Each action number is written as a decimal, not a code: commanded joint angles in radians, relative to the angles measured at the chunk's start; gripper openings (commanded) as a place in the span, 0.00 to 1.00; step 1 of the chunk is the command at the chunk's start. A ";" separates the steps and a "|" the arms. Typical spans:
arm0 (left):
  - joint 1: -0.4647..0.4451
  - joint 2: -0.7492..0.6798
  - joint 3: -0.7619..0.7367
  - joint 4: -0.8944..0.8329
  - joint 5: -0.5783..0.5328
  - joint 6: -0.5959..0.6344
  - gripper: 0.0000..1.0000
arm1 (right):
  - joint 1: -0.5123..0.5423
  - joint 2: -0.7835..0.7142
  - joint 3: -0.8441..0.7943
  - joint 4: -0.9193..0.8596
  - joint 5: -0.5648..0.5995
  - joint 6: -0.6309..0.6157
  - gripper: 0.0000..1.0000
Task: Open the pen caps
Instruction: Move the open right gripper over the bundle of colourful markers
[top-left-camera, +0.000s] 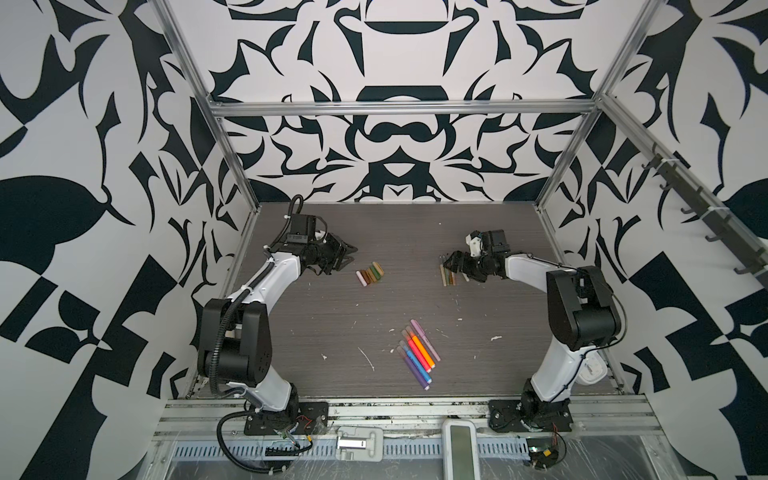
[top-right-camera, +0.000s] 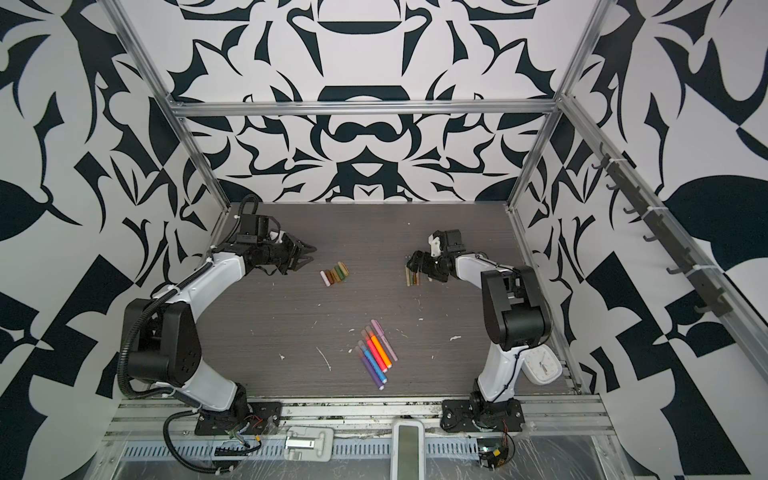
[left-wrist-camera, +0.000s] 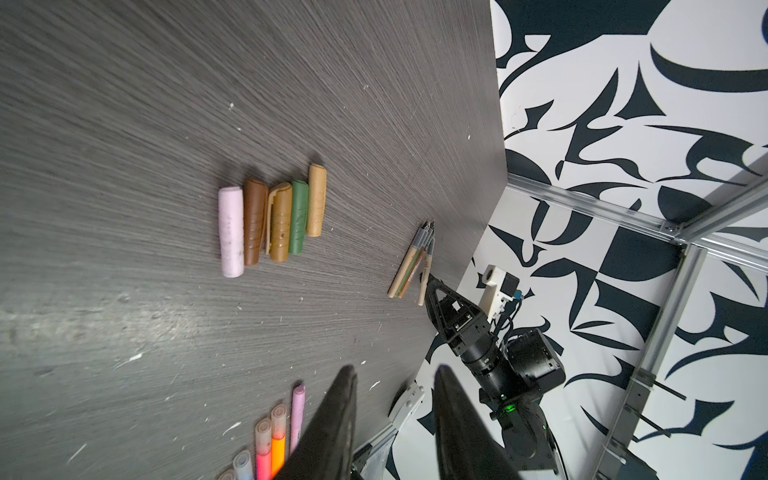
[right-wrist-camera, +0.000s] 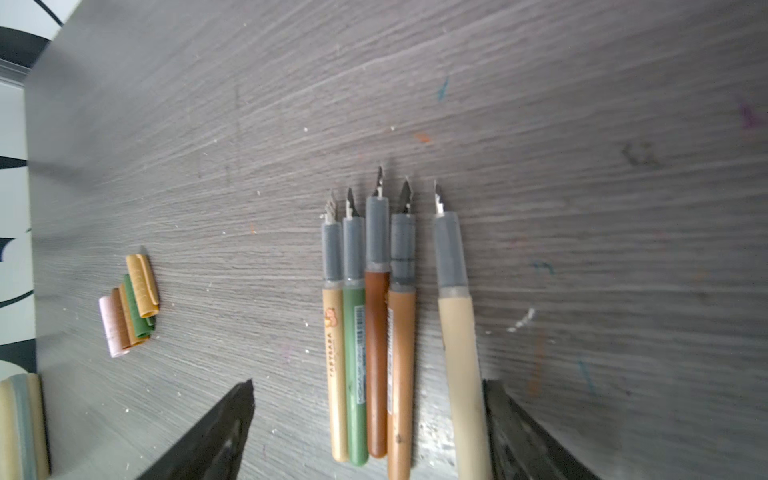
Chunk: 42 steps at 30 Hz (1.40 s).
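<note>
Several loose pen caps (top-left-camera: 370, 274) (top-right-camera: 334, 275) in pink, brown, tan and green lie side by side on the dark table (top-left-camera: 332, 316); they also show in the wrist views (left-wrist-camera: 272, 222) (right-wrist-camera: 131, 303). My left gripper (top-left-camera: 351, 254) (left-wrist-camera: 395, 374) hovers just left of them, open and empty. My right gripper (top-left-camera: 448, 262) (right-wrist-camera: 369, 382) stands open over a row of uncapped pen bodies (top-left-camera: 448, 276) (left-wrist-camera: 411, 266) (right-wrist-camera: 374, 324). A beige pen body (right-wrist-camera: 457, 353) lies on the table close beside one fingertip (right-wrist-camera: 498, 407). Nothing is held.
Several bright pens (top-left-camera: 419, 351) (top-right-camera: 376, 353) with caps on lie at the front middle. A white clock (top-right-camera: 540, 365) leans by the right arm's base. A beige oblong case (top-left-camera: 460, 449) sits on the front rail. Metal frame posts edge the table.
</note>
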 joint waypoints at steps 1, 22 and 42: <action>-0.002 0.006 -0.005 0.007 0.009 -0.005 0.34 | -0.001 0.008 0.046 -0.056 0.030 -0.021 0.87; -0.001 -0.019 -0.021 0.000 0.017 0.003 0.34 | 0.009 -0.004 0.063 -0.073 0.092 0.044 0.83; -0.001 -0.056 -0.046 -0.019 0.024 0.015 0.34 | 0.002 -0.076 -0.002 -0.032 0.084 0.044 0.42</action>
